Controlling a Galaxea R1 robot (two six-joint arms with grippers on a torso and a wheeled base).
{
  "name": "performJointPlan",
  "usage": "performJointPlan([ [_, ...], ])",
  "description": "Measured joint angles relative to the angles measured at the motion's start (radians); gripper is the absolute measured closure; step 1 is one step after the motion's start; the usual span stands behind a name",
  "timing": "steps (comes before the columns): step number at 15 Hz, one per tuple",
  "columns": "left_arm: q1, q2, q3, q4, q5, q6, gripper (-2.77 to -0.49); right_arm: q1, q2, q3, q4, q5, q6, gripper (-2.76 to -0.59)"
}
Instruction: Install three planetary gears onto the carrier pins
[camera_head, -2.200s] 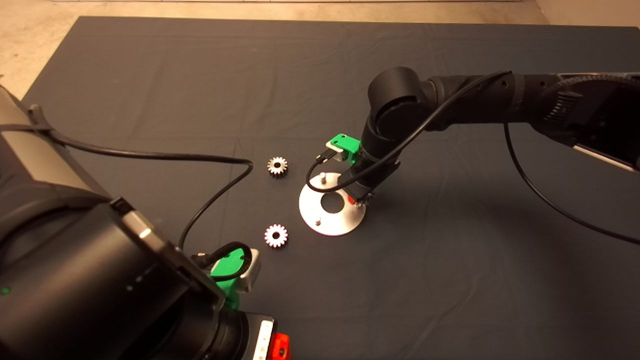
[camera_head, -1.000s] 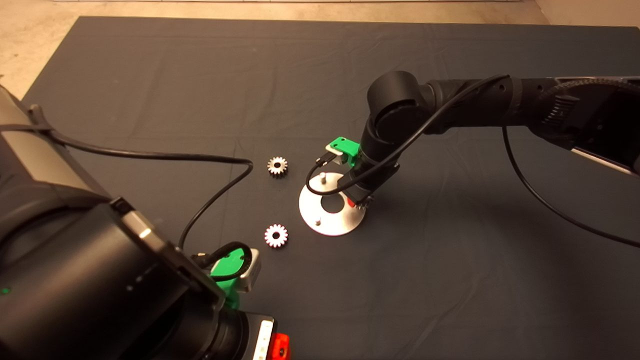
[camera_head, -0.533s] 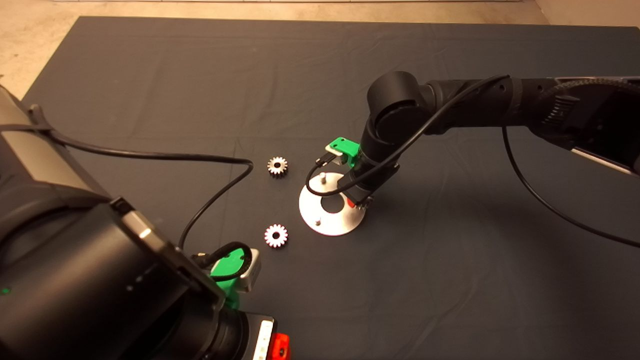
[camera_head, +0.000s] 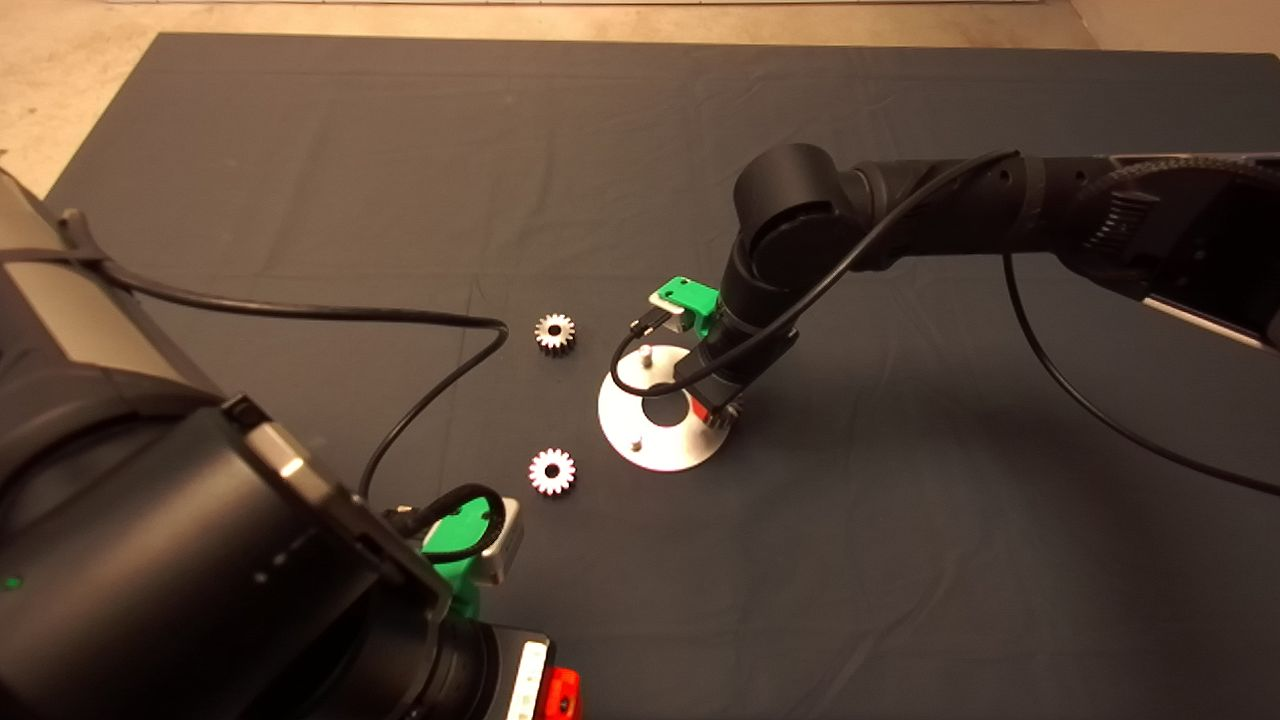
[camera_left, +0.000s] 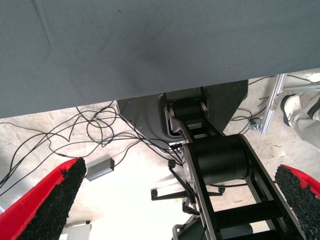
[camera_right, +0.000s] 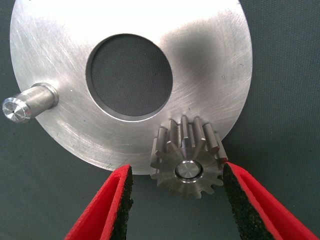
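Observation:
The shiny silver disc (camera_head: 665, 445) lies mid-mat; it also shows in the right wrist view (camera_right: 210, 60). One planetary gear (camera_right: 187, 160) sits on the carrier pin at the disc's right rim, the pin's top showing in its hole. My right gripper (camera_head: 718, 410) straddles this gear, its fingers (camera_right: 117, 210) only partly open, with a gap on one side. Two carrier pins (camera_head: 646, 353) (camera_head: 635, 440) stand bare; one shows in the right wrist view (camera_right: 22, 106). Two more planetary gears (camera_head: 554, 331) (camera_head: 551, 471) lie on the mat left of the disc. My left gripper (camera_head: 550, 685) is parked at the lower left, open (camera_left: 181, 169).
A black cable (camera_head: 420, 400) loops over the mat left of the two loose gears. The left wrist view looks past the mat's edge at floor cables, a robot base (camera_left: 220, 165) and a person's shoe (camera_left: 300, 107).
My right gripper has shifted slightly left and down over the disc's right rim. The two loose gears, the disc and the left arm have not moved.

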Motion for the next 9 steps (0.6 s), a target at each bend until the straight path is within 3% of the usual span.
performJointPlan([
  [9, 0.0, 0.0, 0.0, 0.0, 0.0, 0.001, -2.76, 0.008, -0.001, 0.018, 0.0, 0.001, 0.016, -1.45],
])
